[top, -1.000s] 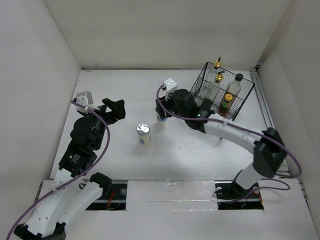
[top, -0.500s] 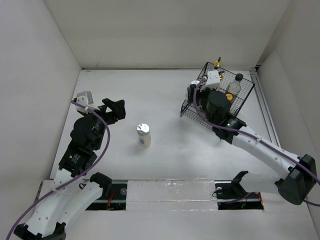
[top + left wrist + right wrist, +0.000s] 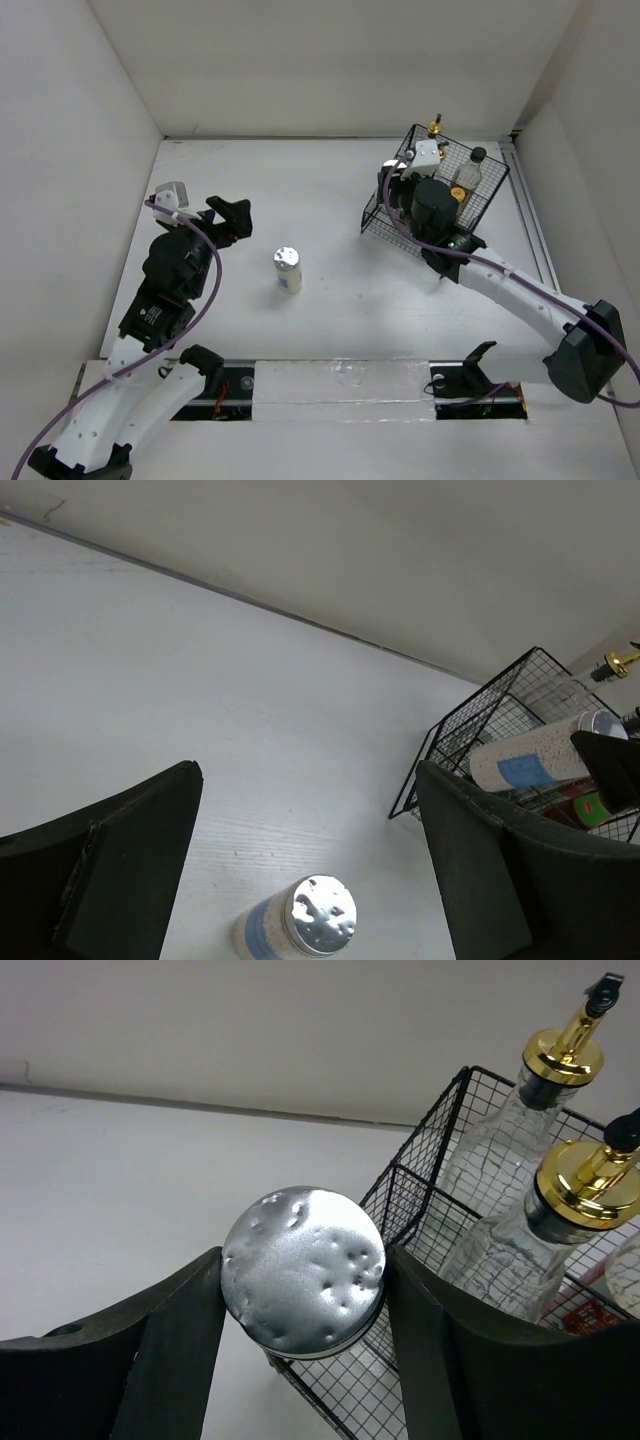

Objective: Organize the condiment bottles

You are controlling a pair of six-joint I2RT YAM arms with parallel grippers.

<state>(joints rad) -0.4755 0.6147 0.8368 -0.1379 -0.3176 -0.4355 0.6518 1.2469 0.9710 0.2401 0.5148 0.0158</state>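
condiment bottles sit mostly in the black wire basket (image 3: 492,192) at the far right of the white surface (image 3: 330,190). inside it stand two clear glass bottles with gold pourers, one (image 3: 556,1080) farther back and one (image 3: 588,1192) nearer, a clear bottle with a black cap (image 3: 472,170), and a small yellow-capped bottle (image 3: 596,806). the right end effector (image 3: 305,1260) is clamped on a short jar with a dimpled silver lid (image 3: 300,1285), one finger against each side. it holds the jar at the basket's left edge, tilted onto its side rather than upright; whether any part touches the wire i cannot tell. a second short silver-lidded jar with a blue label (image 3: 287,269) stands upright alone near the middle of the surface, well apart from the basket. the left end effector (image 3: 308,800) hangs above the left side of the surface with its fingers spread apart, gripping nothing, the standing jar just beyond it.
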